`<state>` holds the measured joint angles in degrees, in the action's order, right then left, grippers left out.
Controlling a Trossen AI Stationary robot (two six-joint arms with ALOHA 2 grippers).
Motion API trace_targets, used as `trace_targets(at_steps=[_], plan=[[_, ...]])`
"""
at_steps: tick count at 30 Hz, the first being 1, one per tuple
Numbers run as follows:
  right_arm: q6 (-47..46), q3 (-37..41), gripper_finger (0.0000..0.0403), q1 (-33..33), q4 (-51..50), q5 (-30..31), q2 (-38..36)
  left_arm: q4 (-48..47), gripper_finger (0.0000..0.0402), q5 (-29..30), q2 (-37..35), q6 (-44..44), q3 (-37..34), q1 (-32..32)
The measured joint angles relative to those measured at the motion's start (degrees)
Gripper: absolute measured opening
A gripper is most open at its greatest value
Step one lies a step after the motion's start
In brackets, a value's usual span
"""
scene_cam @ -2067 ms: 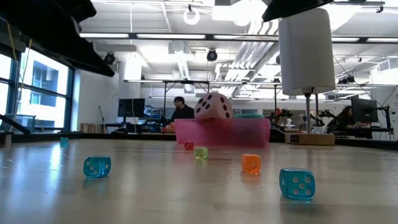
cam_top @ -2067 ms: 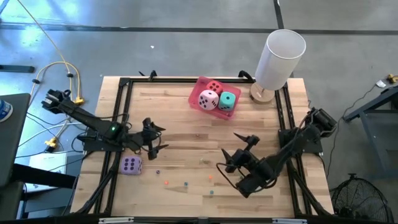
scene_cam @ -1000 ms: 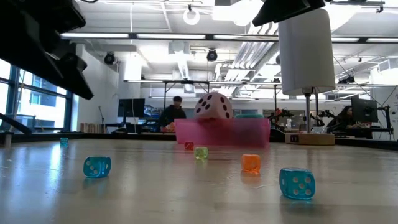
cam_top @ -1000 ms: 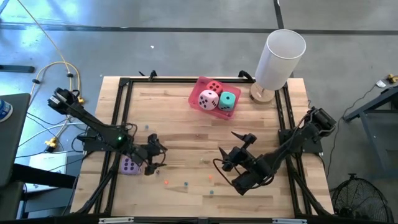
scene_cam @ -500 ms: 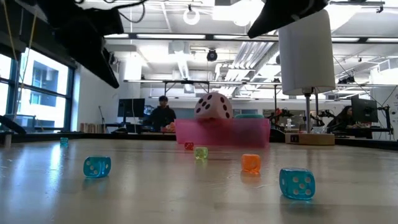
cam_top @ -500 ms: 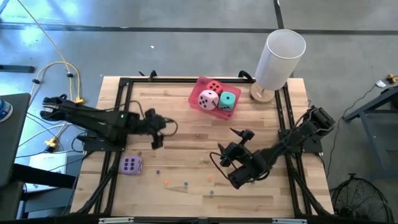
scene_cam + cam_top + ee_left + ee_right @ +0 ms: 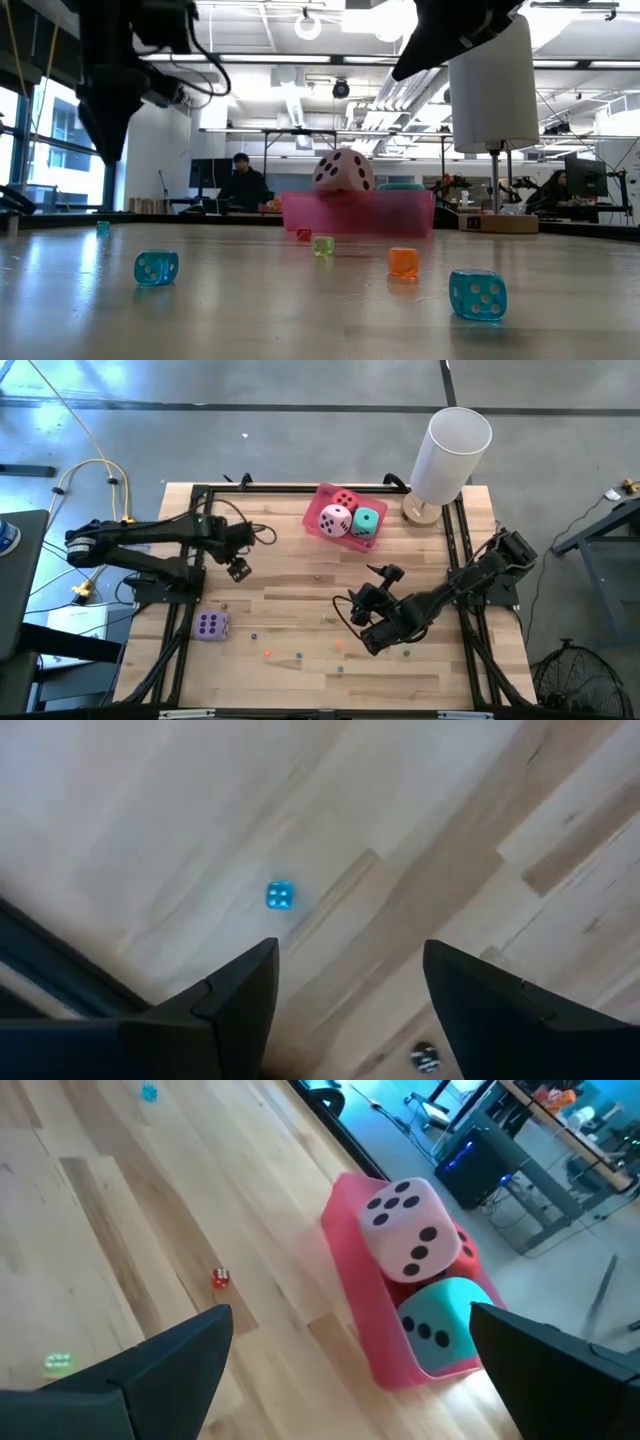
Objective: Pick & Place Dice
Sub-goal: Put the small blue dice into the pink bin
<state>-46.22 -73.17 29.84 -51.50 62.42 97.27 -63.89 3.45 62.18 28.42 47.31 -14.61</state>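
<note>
A tall white cylinder on a round wooden base (image 7: pixel 447 455) stood at the wooden table's (image 7: pixel 300 580) far right corner, just beside the pink rectangular tray (image 7: pixel 345 532). The tray held three soft cubes with dark pips: one pink (image 7: pixel 335 519), one red (image 7: pixel 345 499), one teal (image 7: pixel 366 522). A fourth, purple soft cube (image 7: pixel 210 626) lay alone near the left edge. Several tiny coloured cubes were scattered across the near half. The left gripper (image 7: pixel 237 568) hung above bare boards, fingers (image 7: pixel 235 985) spread and empty over a tiny blue cube (image 7: pixel 280 895). The right gripper (image 7: pixel 362 622) hovered mid-table, fingers spread wide, empty. No writing was readable.
</note>
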Motion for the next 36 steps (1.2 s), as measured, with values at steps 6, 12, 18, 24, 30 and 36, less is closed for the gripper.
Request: trace_targets(at_steps=[6, 12, 18, 24, 30, 36], plan=[[0.48, 0.0, 0.04, 0.16, 1.42, -2.01, 0.0, -0.13, 0.0236, -1.69, 6.64, -1.24, 0.0, -5.78], [2.64, 0.0, 0.04, 0.14, 2.95, -3.03, 0.0, 0.12, 0.0236, -2.09, 14.52, -11.65, -0.02, -8.23], [2.99, 0.0, 0.04, 0.14, 3.79, -3.02, 0.02, 1.31, 0.0236, -1.78, 18.44, -16.41, -0.09, -8.4], [3.02, 0.0, 0.04, 0.19, 3.79, -3.84, 0.02, 1.69, 0.0236, -3.67, 17.92, -16.23, -0.07, -8.73], [3.19, 0.0, 0.04, 0.19, 3.77, -4.34, 0.02, 1.16, 0.0236, -5.09, 17.96, -20.64, -0.17, -12.18], [3.21, 0.0, 0.04, 0.21, 3.75, -4.55, 0.02, 3.95, 0.0236, -5.14, 17.96, -21.37, -0.66, -15.31]])
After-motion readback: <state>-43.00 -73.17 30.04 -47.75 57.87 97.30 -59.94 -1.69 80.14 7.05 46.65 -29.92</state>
